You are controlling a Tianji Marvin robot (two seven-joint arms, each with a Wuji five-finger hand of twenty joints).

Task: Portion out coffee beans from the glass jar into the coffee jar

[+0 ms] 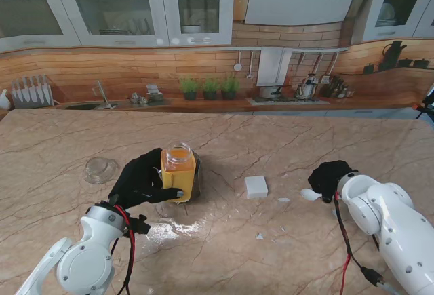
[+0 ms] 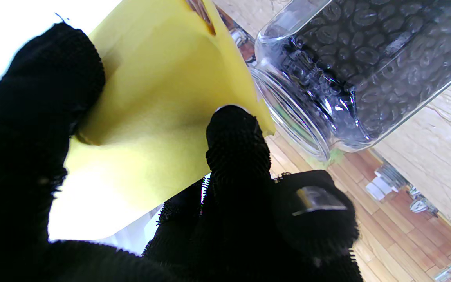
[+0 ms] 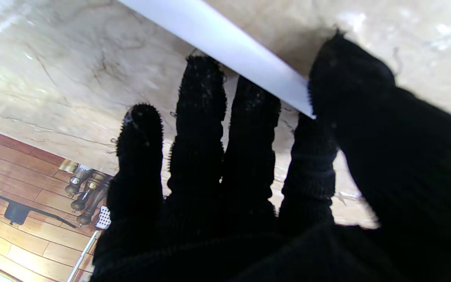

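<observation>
Stand view: left of centre, the left hand (image 1: 144, 181) wraps the yellow-labelled coffee jar (image 1: 178, 173) upright above the tabletop (image 1: 224, 254), likely steadying it for filling. At right, the right hand (image 1: 330, 180) reaches for a white scoop (image 1: 310, 194).

Left wrist view: fingers (image 2: 236, 145) press the yellow label; the bean-filled glass jar (image 2: 362, 66) stands beside.

Right wrist view: fingers (image 3: 200, 117) are still open around the scoop's white handle (image 3: 225, 43).

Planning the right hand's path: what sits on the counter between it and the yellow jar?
Stand view: a small white block lies between the right hand and the yellow jar, plus tiny white bits near the hand.
</observation>
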